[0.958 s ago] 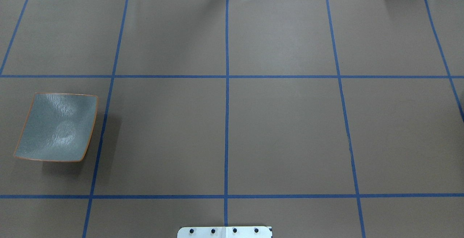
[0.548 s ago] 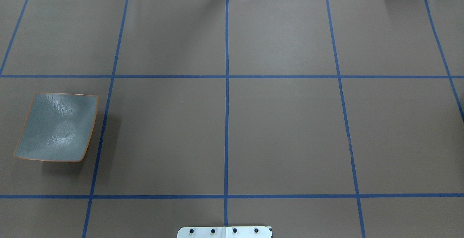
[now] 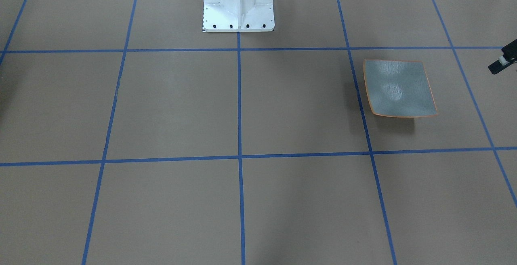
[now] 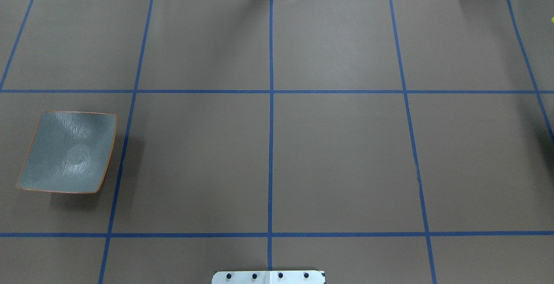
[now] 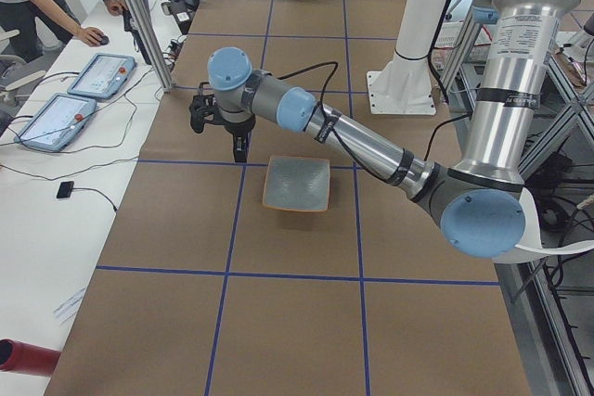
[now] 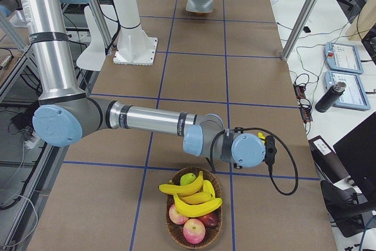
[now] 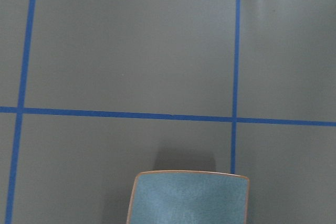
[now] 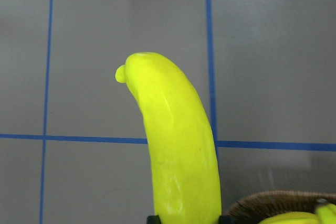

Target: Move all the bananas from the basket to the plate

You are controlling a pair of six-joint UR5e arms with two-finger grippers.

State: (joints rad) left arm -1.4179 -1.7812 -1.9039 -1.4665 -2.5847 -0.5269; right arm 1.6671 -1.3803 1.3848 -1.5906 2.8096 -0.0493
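The grey-green plate with its orange rim lies bare at the table's left; it also shows as the plate and the plate. Beside the plate hangs my left gripper, only an edge of which, the left gripper, shows from the front; I cannot tell its state. My right gripper is shut on one yellow banana, lifted just clear of the basket. Four more bananas lie in the wicker basket.
Apples and a green fruit share the basket. The robot's white base stands mid-table. A person's hands rest at a side desk with tablets. Blue tape lines cross the brown table.
A small yellow tip has come into the overhead view at its right edge, with a faint shadow below it. The plate has not moved.
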